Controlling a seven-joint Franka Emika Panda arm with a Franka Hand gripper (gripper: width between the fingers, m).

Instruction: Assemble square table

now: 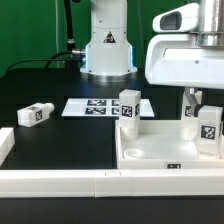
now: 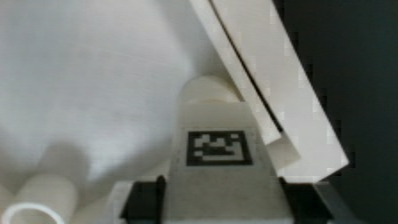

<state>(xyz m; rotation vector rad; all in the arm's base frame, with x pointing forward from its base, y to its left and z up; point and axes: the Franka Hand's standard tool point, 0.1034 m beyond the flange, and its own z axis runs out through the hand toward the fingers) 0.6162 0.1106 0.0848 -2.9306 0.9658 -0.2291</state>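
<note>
The square table panel (image 1: 160, 147) is white with a raised rim and lies at the exterior view's right. One tag-marked leg post (image 1: 130, 106) stands upright at its far left corner. My gripper (image 1: 203, 112) is shut on another leg post (image 1: 208, 132) and holds it upright at the panel's right side. In the wrist view this leg post (image 2: 217, 140) sits between my gripper's (image 2: 222, 205) dark pads (image 2: 153, 200), close against the panel rim (image 2: 263, 80). A third leg post (image 1: 35, 115) lies loose on the black table at the left.
The marker board (image 1: 92, 105) lies flat behind the panel. Long white border rails (image 1: 90, 182) run along the front, and another rail (image 1: 5, 143) lies at the left. The robot base (image 1: 107, 45) stands at the back. A small white tagged part (image 1: 190, 112) shows beside the gripper.
</note>
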